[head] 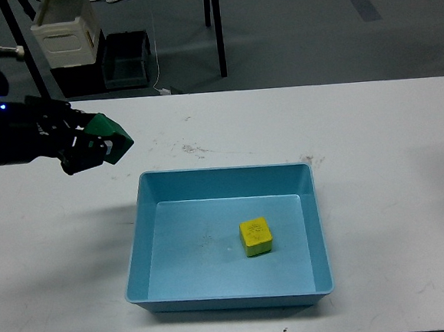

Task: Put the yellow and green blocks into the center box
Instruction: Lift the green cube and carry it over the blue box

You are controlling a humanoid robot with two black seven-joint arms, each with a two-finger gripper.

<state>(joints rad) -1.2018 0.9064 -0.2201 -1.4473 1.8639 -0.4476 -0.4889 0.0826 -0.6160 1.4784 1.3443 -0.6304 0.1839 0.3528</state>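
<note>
A blue box [139, 242] stands in the middle of the white table. A yellow block [256, 236] lies on the box's floor, right of its middle. My left gripper [97, 143] is shut on a green block [112, 138] and holds it in the air above the table, just beyond the box's far left corner. My right gripper is out of view.
The white table [375, 161] runs to the front and side edges of the view. Beyond its far edge, on the floor, stand a cream crate [63, 28], a dark bin [125, 60] and black frame legs [215, 28].
</note>
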